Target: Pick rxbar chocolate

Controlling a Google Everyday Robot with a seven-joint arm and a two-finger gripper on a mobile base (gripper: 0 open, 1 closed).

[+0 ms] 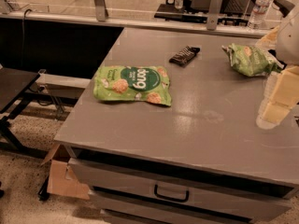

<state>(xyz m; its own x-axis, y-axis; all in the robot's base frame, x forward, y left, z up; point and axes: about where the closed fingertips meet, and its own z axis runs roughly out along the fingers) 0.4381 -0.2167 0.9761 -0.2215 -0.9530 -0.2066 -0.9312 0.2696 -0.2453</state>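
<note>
The rxbar chocolate (184,55) lies flat on the grey table (201,139), well to the left of the claw and farther back, touched by nothing; the pick has not begun. Farthest left of the claw, near the table's left edge, rests the large green bag (132,84), apart from the bar; next comes the black bar itself, angled, with bare tabletop all round it; closer to the claw, just behind it, sits the smaller wrinkled green bag (250,59). The gripper (273,111) hangs at the right edge of the view, over the table's right side, holding nothing that I can see; it is spread wide open. Everything is left to do, by my judgement: reach left and back over the bar, come down, close on it, lift.
</note>
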